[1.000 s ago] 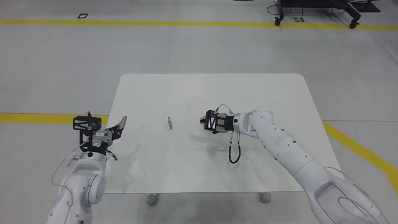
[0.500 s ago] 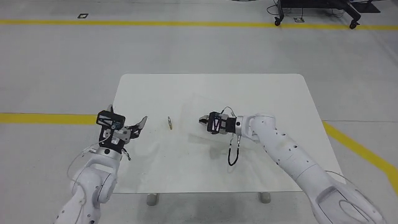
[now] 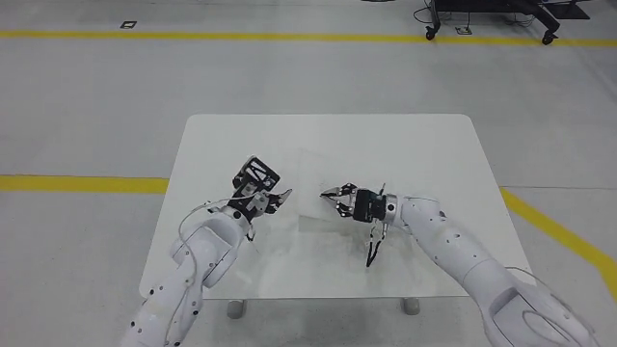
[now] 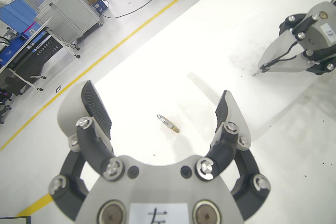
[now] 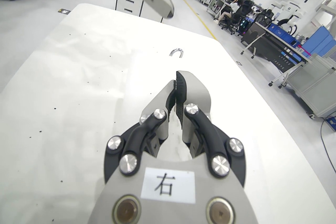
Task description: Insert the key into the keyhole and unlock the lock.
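A small brass padlock [image 4: 168, 124] with a silver shackle lies on the white table [image 3: 434, 145], left of the middle. My left gripper [image 4: 157, 91] hovers open well above it, one finger on each side, neither touching. In the top view my left gripper [image 3: 270, 201] covers the lock's spot. My right gripper [image 3: 325, 194] sits low over the table a short way right of the lock, pointing at it. Its fingers are shut, and a thin metal tip, apparently the key [image 4: 255, 74], pokes out of them. The right wrist view has the shackle [image 5: 176, 53] beyond my right gripper [image 5: 175, 78].
Dark specks and scuff marks [image 4: 244, 62] dot the table between the two grippers. Bare table lies to the far side and right. Yellow floor tape [image 3: 77, 183] and workshop benches surround the table at a distance.
My left arm has swung in from the table's left edge to hover over the padlock, gripper still open. My right gripper has shifted slightly to the right, still shut.
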You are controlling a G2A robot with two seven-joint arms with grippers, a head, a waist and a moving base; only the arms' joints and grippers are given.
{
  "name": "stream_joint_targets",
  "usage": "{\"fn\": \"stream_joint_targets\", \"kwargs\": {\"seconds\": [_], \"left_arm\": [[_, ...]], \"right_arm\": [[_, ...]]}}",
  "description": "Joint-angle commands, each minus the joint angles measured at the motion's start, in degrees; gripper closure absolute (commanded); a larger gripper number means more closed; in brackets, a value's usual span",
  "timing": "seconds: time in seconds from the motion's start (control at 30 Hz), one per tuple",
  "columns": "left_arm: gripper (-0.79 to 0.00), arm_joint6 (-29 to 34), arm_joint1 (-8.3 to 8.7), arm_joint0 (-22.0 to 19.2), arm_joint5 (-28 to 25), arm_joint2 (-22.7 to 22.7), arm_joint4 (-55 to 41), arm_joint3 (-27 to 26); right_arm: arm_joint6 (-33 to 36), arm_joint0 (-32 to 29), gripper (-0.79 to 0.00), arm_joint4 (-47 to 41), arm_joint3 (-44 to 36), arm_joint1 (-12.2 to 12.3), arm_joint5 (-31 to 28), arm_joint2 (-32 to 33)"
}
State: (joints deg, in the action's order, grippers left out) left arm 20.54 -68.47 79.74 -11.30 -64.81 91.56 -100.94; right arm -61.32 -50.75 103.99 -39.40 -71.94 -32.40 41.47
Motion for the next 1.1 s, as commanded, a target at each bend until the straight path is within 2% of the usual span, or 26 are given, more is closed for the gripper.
{"fn": "stream_joint_targets", "kwargs": {"seconds": [0.0, 0.27, 0.7, 0.93, 1.07], "left_arm": [[-0.785, 1.13, -0.42, -1.76, -0.02, 2.24, 0.86, 1.73], [-0.785, 3.84, -1.75, -7.05, 0.01, 7.43, 4.11, 6.55], [-0.785, 6.29, -4.40, -13.73, 3.01, 14.08, 7.65, 17.30], [-0.785, 6.03, -5.55, -15.60, 3.82, 15.60, 7.23, 21.11], [-0.785, 4.74, -5.52, -15.39, 4.84, 13.68, 6.05, 19.63]], "right_arm": [[-0.83, 0.74, 0.000, -0.15, 1.66, -0.42, 0.15, -0.50], [2.90, 3.10, 0.000, -0.93, 4.80, -2.51, 0.64, -2.62], [0.78, 5.41, 0.000, -2.29, 10.65, -4.89, 0.43, -4.77], [-2.33, 5.80, 0.000, -2.85, 13.00, -5.32, 0.88, -5.05], [-5.27, 5.92, 0.000, -3.04, 13.79, -5.27, 0.65, -5.07]]}}
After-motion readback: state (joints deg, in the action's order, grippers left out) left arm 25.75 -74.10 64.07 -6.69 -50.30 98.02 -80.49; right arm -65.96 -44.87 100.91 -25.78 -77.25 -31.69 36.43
